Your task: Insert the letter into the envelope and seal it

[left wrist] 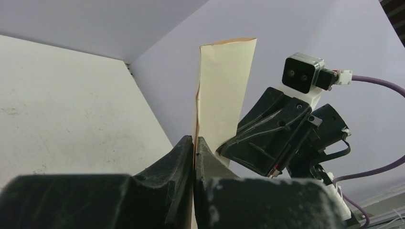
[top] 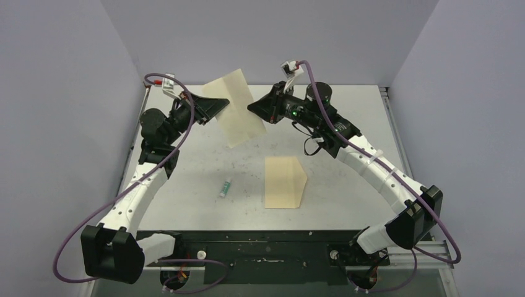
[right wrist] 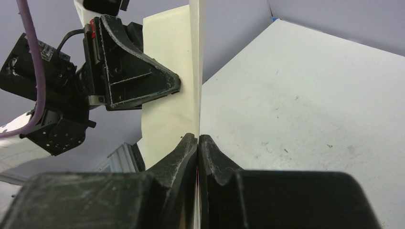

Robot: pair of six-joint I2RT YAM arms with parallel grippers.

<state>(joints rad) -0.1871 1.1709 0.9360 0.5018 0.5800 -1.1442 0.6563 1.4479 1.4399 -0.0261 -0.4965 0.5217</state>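
1. My left gripper (top: 224, 105) is pinched tight on the left edge of the letter (top: 238, 124). The left wrist view shows the pale paper clamped between both fingers.
2. A small green-and-white tube (top: 226, 187) lies on the table (top: 347, 204), nearer to me and apart from everything else.
3. The letter hangs in the air over the far part of the table. It stands upright with its long axis up and down, and it is held between my two grippers.
4. My right gripper (top: 252, 110) is clamped on the opposite edge and faces the left one across the sheet.
5. The envelope (top: 283, 182) lies on the table, nearer to me than the letter and a little to its right, with its long axis running near to far. It is a darker tan. Its right strip looks shaded, and is the open flap.
6. The envelope lies closer to my right arm. I judge that arm the one to fetch it, while the left holds the letter.
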